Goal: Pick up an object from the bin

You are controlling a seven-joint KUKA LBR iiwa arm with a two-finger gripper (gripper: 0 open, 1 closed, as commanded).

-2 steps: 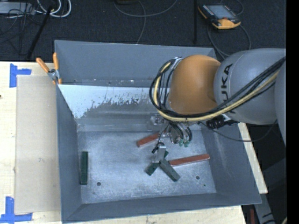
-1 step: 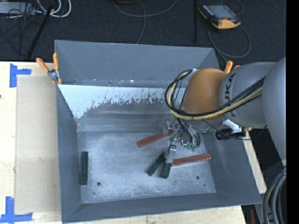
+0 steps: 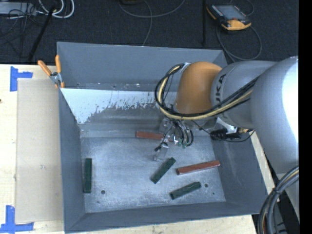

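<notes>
Green bar (image 3: 162,170), tilted at the bin (image 3: 122,199) middle, lies just beside the jaws.

We look down on a robotics lab, where a silver industrial arm (image 3: 258,96) hung with looped cabling reaches into a grey metal bin (image 3: 70,145), with loose cables (image 3: 62,5) and orange-and-black handheld units (image 3: 229,17) on dark carpet (image 3: 107,26) behind.

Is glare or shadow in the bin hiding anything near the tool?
Camera view: glare streaks the grey metal bin's back wall, not its floor; the red-brown flat stick and dark green flat stick beside the tool lie outside it, with no dark shadow over them.
</notes>
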